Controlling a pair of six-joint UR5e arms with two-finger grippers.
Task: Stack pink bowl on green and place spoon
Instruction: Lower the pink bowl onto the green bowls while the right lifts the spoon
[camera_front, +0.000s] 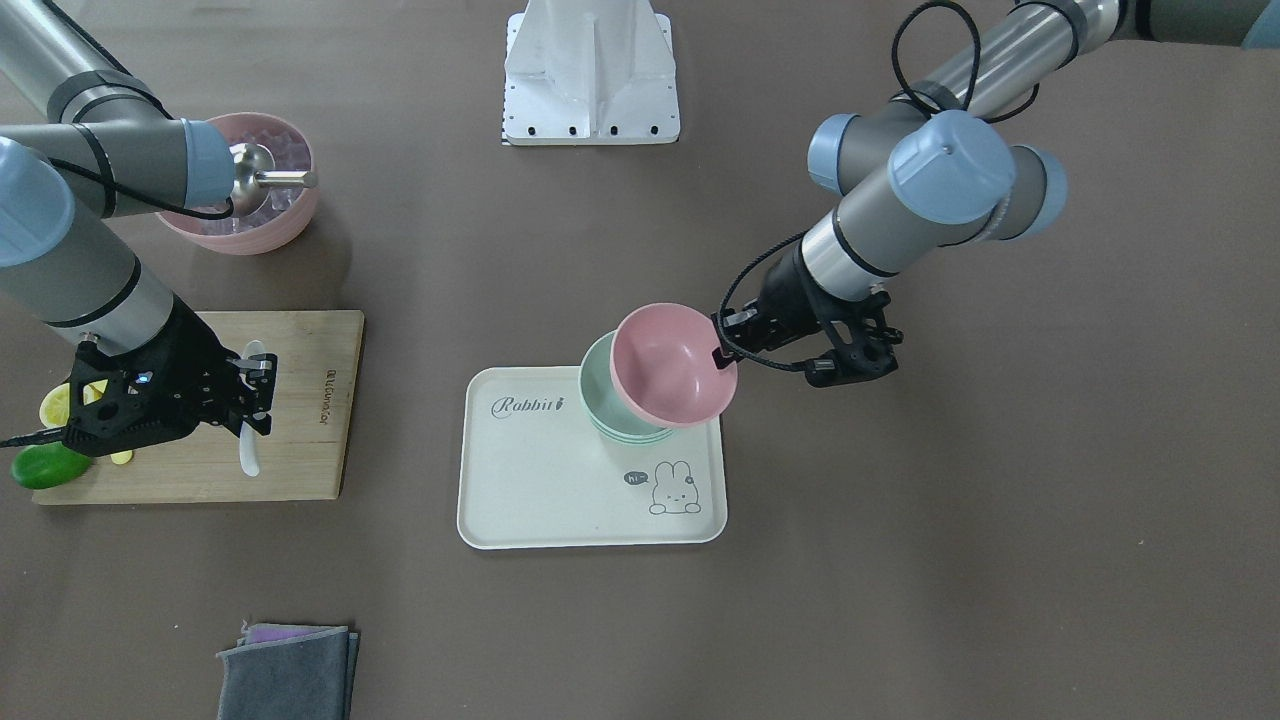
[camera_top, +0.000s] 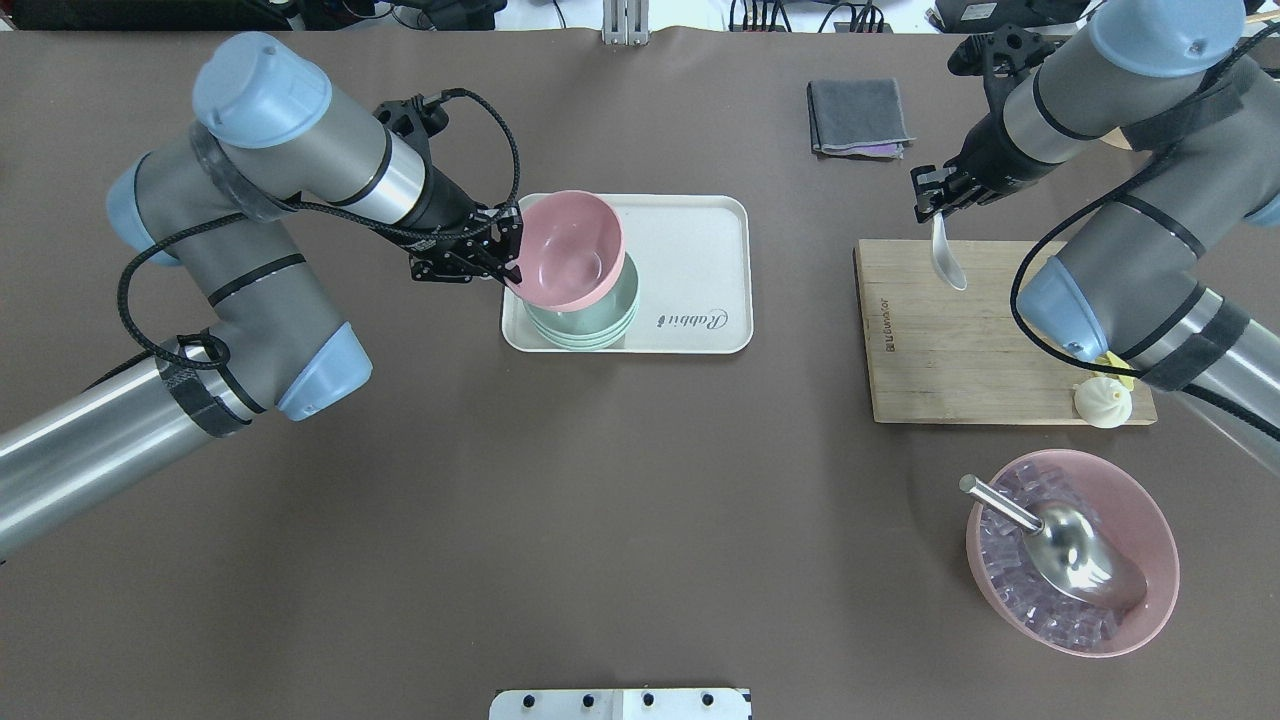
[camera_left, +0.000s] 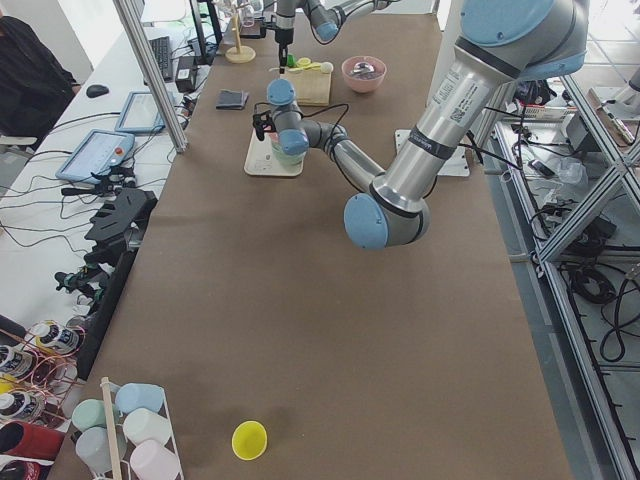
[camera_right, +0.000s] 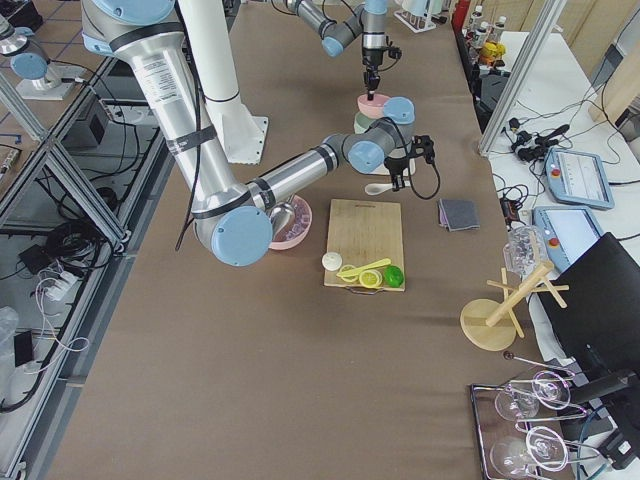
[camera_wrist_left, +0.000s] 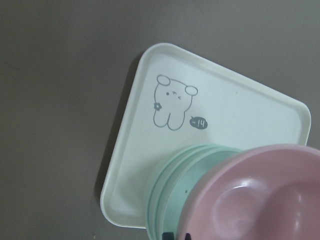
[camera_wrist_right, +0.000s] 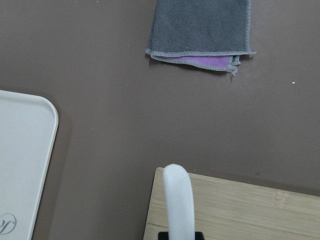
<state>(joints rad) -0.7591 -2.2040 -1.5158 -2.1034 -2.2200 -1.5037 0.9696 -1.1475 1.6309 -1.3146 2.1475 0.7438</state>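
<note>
My left gripper (camera_top: 510, 260) is shut on the rim of the small pink bowl (camera_top: 565, 250). It holds the bowl tilted right over the stack of mint-green bowls (camera_top: 590, 325) on the cream tray (camera_top: 700, 240). I cannot tell whether the bowls touch. The left wrist view shows the pink bowl (camera_wrist_left: 260, 200) overlapping the green ones (camera_wrist_left: 175, 180). My right gripper (camera_top: 935, 200) is shut on the handle of the white spoon (camera_top: 948, 262). It holds the spoon over the far edge of the wooden board (camera_top: 960, 350). The spoon also shows in the right wrist view (camera_wrist_right: 177, 200).
A larger pink bowl (camera_top: 1150, 520) with clear cubes and a steel scoop (camera_top: 1070, 545) stands near the robot on its right. A white bun (camera_top: 1102, 402), yellow pieces and a green fruit (camera_front: 45, 465) lie on the board. A grey cloth (camera_top: 858, 115) lies beyond the board.
</note>
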